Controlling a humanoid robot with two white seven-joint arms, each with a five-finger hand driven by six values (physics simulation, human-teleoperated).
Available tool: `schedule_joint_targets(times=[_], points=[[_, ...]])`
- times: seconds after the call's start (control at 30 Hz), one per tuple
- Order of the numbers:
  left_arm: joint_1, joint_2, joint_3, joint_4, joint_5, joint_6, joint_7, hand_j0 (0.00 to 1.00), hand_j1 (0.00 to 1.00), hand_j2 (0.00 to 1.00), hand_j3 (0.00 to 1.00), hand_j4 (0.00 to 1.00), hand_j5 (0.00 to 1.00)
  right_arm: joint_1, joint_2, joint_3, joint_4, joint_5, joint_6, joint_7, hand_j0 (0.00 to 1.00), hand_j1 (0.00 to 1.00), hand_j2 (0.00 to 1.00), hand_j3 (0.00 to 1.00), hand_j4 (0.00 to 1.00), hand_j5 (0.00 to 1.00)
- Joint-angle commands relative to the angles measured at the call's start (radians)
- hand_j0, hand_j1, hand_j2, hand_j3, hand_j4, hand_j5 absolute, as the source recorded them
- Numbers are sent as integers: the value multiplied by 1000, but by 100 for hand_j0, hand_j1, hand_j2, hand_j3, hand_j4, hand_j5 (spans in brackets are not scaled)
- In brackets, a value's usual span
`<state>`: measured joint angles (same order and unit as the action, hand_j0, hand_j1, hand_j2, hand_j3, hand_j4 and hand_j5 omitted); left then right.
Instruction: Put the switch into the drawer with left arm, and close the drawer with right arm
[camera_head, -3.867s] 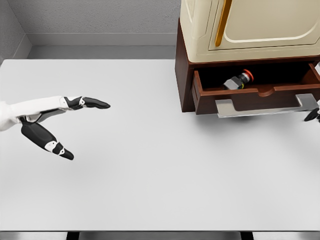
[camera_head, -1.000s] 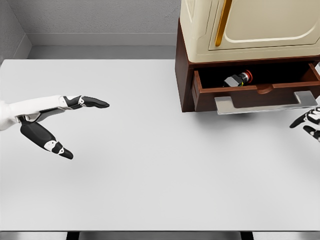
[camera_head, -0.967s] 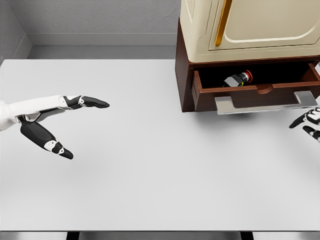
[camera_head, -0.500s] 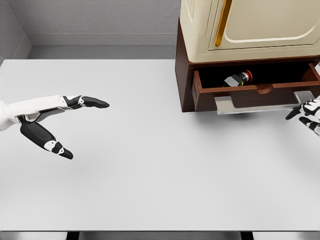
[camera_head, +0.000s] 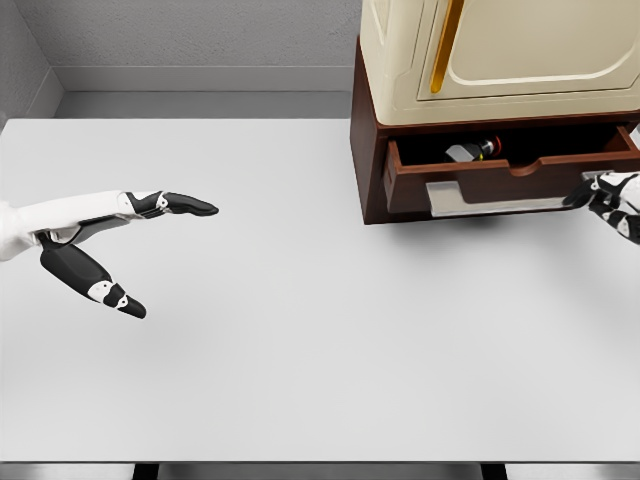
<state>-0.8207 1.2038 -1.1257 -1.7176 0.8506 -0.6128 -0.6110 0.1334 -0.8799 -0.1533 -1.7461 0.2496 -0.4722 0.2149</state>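
My right hand (camera_head: 610, 194) presses its loosely curled fingers against the drawer (camera_head: 505, 180) front's right end, gripping nothing. The switch (camera_head: 470, 150) lies inside the part-open drawer. My left hand (camera_head: 105, 245) hovers over the bench (camera_head: 300, 330), fingers spread.

Left arm reaches in from the left edge, forearm white and level, the left hand (camera_head: 110, 245) hanging open: one dark finger points straight right, the thumb angles down and to the right, nothing held. Over at the right edge, only part of the right hand (camera_head: 610, 192) shows, its black-and-white fingers (camera_head: 585, 192) pointing left, loosely spread.
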Motion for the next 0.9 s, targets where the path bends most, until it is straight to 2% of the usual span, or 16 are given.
schedule_joint_targets(times=[0.0, 0.53, 0.87], points=[[0, 0, 1, 0, 8, 2, 0, 100, 100, 100, 100, 100, 100, -1, -1, 26, 4, 37, 9, 9, 50, 50, 50, 50, 50, 50], [0, 0, 1, 1, 8, 2, 0, 100, 100, 100, 100, 100, 100, 23, 4, 23, 2, 57, -20, 9, 50, 50, 50, 50, 50, 50], [0, 0, 1, 0, 8, 2, 0, 100, 100, 100, 100, 100, 100, 9, 3, 23, 27, 69, -10, 9, 50, 50, 50, 50, 50, 50]])
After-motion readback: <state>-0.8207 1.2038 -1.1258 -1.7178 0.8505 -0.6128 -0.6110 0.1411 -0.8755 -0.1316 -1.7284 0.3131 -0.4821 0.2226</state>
